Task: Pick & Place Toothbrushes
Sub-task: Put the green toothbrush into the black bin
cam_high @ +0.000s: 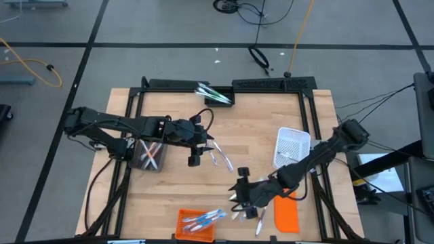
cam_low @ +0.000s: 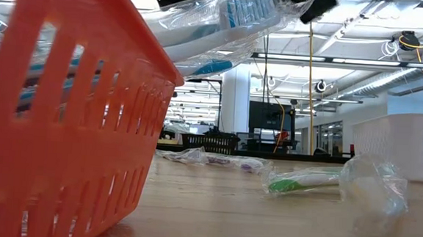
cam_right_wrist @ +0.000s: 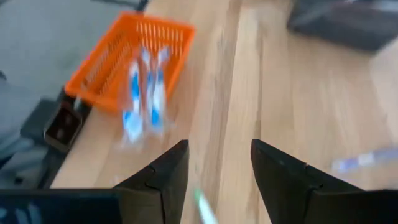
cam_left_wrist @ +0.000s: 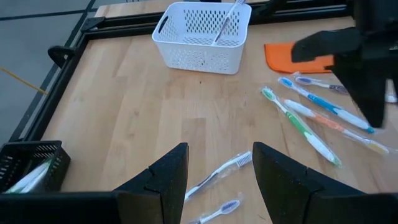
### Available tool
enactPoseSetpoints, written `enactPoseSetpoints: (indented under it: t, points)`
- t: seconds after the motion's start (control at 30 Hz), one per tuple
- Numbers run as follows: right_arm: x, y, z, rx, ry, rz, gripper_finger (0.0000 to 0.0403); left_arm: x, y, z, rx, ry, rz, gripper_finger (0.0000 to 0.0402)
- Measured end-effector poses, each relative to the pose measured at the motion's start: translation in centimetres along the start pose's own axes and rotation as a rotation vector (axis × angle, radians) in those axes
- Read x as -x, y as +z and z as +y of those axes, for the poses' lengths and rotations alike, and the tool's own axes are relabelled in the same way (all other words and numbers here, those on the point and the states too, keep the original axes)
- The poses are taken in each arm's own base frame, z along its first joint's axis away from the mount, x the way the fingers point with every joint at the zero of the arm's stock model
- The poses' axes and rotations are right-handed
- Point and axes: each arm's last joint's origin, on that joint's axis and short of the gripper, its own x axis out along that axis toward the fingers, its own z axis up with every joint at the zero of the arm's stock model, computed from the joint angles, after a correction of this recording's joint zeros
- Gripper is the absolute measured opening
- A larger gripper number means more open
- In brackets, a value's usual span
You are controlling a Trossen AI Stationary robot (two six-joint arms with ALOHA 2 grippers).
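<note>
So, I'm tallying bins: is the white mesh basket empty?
Not empty. The white mesh basket holds one thin stick leaning against its rim, seen from the left wrist.

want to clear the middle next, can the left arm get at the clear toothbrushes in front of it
Probably yes. The left gripper is open and points at the two clear toothbrushes on bare table, with nothing between them. The right gripper is off near the orange basket, out of the way.

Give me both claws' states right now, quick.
Left claw: open, holding nothing, over loose clear-wrapped toothbrushes mid-table.
Right claw: open, empty, beside the orange slatted plastic basket of blue toothbrushes.
</note>
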Motion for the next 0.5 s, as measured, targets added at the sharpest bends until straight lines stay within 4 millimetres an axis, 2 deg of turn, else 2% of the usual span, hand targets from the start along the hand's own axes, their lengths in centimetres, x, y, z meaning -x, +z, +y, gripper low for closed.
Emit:
enactPoseSetpoints:
  t: [0.17,0.5]
  points:
    - [0.2,-1.9,-0.3,-0.045,-0.047,0.158,0.015,0.0,0.0,0.0,0.002,0.0,0.0,0.0182]
    - [-0.8,-7.0,-1.9,-0.102,-0.13,0.296,0.0138,0.0,-0.3,0.0,0.023,0.0,0.029,0.0182]
